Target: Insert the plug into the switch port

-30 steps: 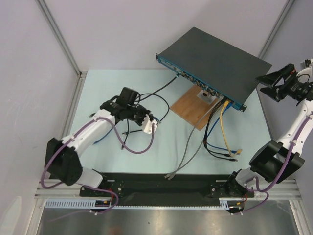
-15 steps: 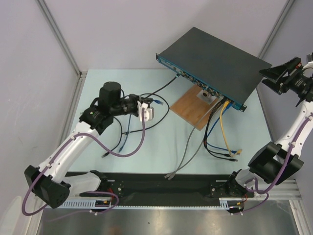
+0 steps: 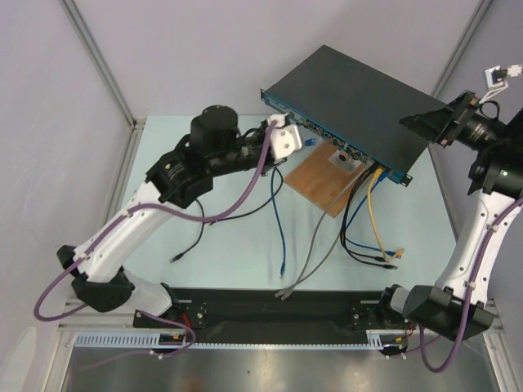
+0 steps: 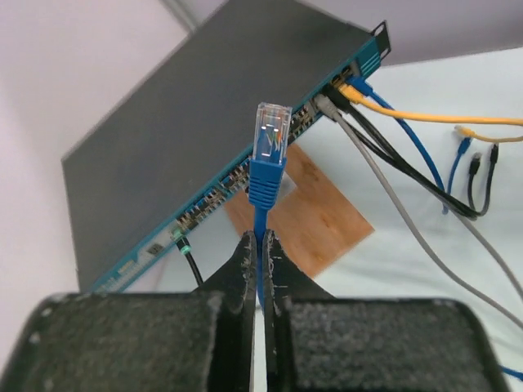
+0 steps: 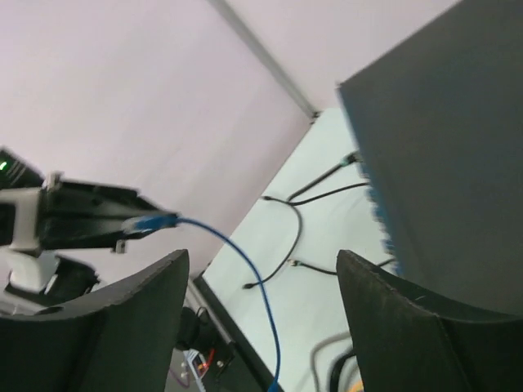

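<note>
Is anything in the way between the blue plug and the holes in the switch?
No, nothing visible. The left pincer holds the blue plug in open air just in front of the switch. Other cables sit in sockets off to the sides.

Two arms of like build: the left arm (image 3: 135, 224) and the right arm (image 3: 476, 237) have white tubular links between black joint housings, each trailed by a looping purple cable (image 3: 214, 219). The left gripper (image 4: 259, 238) has narrow black fingers (image 4: 242, 273) with ribbed inner faces. The right gripper (image 5: 261, 257) has broad matte-black ones.
</note>
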Tool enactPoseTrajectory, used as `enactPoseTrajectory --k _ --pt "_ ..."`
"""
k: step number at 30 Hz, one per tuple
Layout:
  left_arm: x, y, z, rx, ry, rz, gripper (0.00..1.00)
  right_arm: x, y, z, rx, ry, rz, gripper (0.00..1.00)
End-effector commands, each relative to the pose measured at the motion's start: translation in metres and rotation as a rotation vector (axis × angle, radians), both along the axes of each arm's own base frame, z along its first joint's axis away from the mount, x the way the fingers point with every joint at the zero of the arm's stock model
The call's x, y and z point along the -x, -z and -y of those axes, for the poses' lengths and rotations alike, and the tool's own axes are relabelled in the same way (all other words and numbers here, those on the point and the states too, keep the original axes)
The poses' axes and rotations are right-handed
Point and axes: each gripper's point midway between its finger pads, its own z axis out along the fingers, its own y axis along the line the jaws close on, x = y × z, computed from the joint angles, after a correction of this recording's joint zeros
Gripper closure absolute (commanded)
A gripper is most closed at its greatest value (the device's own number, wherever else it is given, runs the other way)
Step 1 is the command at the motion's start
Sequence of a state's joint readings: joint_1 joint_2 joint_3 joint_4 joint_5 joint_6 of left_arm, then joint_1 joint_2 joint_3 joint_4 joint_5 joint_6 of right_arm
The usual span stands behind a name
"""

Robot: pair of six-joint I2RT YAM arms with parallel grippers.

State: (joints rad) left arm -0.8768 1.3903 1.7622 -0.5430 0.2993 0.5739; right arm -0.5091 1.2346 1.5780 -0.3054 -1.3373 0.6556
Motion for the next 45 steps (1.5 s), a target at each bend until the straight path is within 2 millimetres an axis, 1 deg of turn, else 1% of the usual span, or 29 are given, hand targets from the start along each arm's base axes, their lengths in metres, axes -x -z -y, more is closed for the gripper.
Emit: enactPoseTrajectory --k 1,2,3,4,6,7,9,10,12,13,14,18,23,26,27,30,32,33,35,36,38,39,40,41,42,43,44,45 --pt "-0.011 0.029 0.002 -0.078 -0.172 -0.227 1.00 0.025 -0.016 -0.038 0.017 -0.086 0.064 0.23" --pt "-0.008 0.031 0.007 -0.079 -0.177 -0.243 1.00 0.027 -0.014 -0.044 0.007 -0.096 0.047 0.24" --pt "-0.013 0.033 0.007 -0.090 -0.216 -0.237 1.00 0.034 -0.015 -0.058 0.006 -0.136 0.047 0.25" --pt "-0.009 0.036 0.016 -0.106 -0.214 -0.227 1.00 0.031 -0.012 -0.061 0.000 -0.125 0.038 0.25" --pt "-0.010 0.041 0.022 -0.127 -0.240 -0.209 1.00 0.033 -0.005 -0.071 0.005 -0.140 0.025 0.25" --pt "-0.009 0.043 0.028 -0.140 -0.251 -0.201 1.00 0.036 -0.002 -0.080 0.003 -0.153 0.012 0.25" --pt "-0.008 0.046 0.034 -0.150 -0.260 -0.206 1.00 0.035 0.008 -0.087 0.012 -0.156 0.001 0.26" --pt "-0.006 0.048 0.039 -0.156 -0.264 -0.213 1.00 0.038 0.013 -0.095 0.011 -0.176 -0.026 0.27" --pt "-0.005 0.048 0.044 -0.156 -0.267 -0.217 1.00 0.033 0.022 -0.097 0.038 -0.150 -0.034 0.30" --pt "-0.003 0.044 0.046 -0.148 -0.270 -0.219 1.00 0.032 0.026 -0.099 0.047 -0.148 -0.041 0.31" --pt "-0.001 0.046 0.050 -0.149 -0.267 -0.223 1.00 0.032 0.033 -0.102 0.051 -0.150 -0.073 0.32" --pt "0.003 0.044 0.056 -0.134 -0.255 -0.231 1.00 0.033 0.052 -0.108 0.082 -0.161 -0.107 0.34" --pt "0.005 0.040 0.062 -0.117 -0.239 -0.230 1.00 0.039 0.063 -0.112 0.100 -0.184 -0.116 0.36" --pt "0.006 0.040 0.064 -0.120 -0.234 -0.235 1.00 0.041 0.063 -0.115 0.100 -0.200 -0.115 0.36" --pt "0.006 0.039 0.064 -0.118 -0.233 -0.237 1.00 0.042 0.063 -0.116 0.101 -0.201 -0.112 0.40" --pt "0.006 0.039 0.065 -0.118 -0.230 -0.237 1.00 0.040 0.063 -0.117 0.096 -0.202 -0.115 0.46" --pt "0.006 0.039 0.067 -0.113 -0.230 -0.237 1.00 0.039 0.063 -0.118 0.091 -0.209 -0.117 0.49" --pt "0.006 0.038 0.067 -0.112 -0.229 -0.238 1.00 0.039 0.065 -0.119 0.084 -0.208 -0.127 0.52" --pt "0.007 0.037 0.068 -0.110 -0.221 -0.238 1.00 0.038 0.065 -0.120 0.072 -0.220 -0.127 0.64" --pt "0.008 0.038 0.070 -0.108 -0.218 -0.239 0.99 0.038 0.067 -0.121 0.060 -0.222 -0.145 0.80" --pt "0.009 0.036 0.070 -0.098 -0.213 -0.242 1.00 0.037 0.067 -0.122 0.050 -0.231 -0.145 0.95" --pt "0.008 0.035 0.071 -0.089 -0.213 -0.242 1.00 0.039 0.066 -0.123 0.035 -0.250 -0.152 1.00" --pt "0.008 0.034 0.072 -0.080 -0.214 -0.241 1.00 0.040 0.065 -0.124 0.027 -0.259 -0.153 1.00" --pt "0.010 0.029 0.070 -0.063 -0.207 -0.237 0.99 0.042 0.063 -0.125 0.014 -0.273 -0.156 1.00" --pt "0.008 0.022 0.072 -0.023 -0.203 -0.224 0.96 0.044 0.065 -0.127 0.000 -0.296 -0.166 1.00" --pt "0.008 0.033 0.072 -0.029 -0.205 -0.239 0.90 0.045 0.060 -0.129 -0.022 -0.309 -0.166 1.00" --pt "0.010 0.032 0.072 -0.009 -0.186 -0.245 0.77 0.045 0.058 -0.129 -0.031 -0.318 -0.165 1.00" --pt "0.016 0.005 0.066 0.090 -0.157 -0.231 0.70 0.048 0.056 -0.131 -0.040 -0.344 -0.163 1.00"
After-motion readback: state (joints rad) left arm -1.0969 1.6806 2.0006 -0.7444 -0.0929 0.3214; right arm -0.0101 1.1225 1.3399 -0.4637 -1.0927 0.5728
